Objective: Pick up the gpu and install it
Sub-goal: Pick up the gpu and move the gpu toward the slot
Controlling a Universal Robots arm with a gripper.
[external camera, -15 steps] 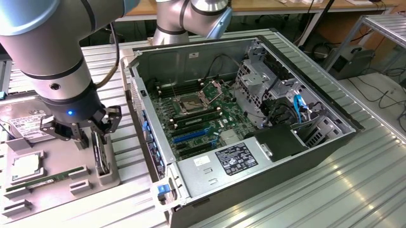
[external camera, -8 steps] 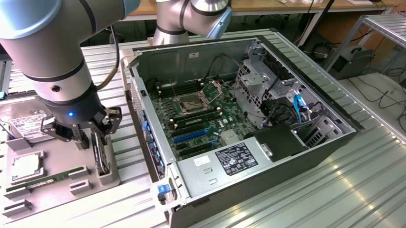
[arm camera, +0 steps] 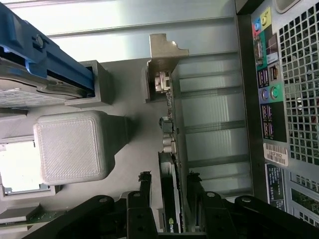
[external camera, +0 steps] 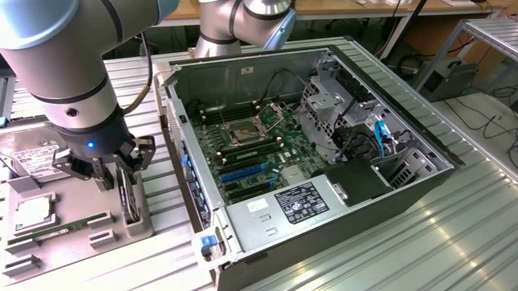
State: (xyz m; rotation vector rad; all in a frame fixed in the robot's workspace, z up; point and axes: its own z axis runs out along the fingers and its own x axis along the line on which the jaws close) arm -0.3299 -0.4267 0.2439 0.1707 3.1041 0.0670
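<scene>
One open computer case (external camera: 324, 157) sits on the table (external camera: 453, 248). The gray tray (external camera: 79, 203) holds one gpu (external camera: 128, 197), one RAM stick (external camera: 60, 229), one hard drive (external camera: 34, 160) and one processor (external camera: 33, 212).

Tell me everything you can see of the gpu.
The gpu is a thin black card standing on its long edge in the grey tray, beside the computer case. A silver metal bracket with ports caps one end. The open pincer straddles the other end, one finger each side, with small gaps showing.
</scene>
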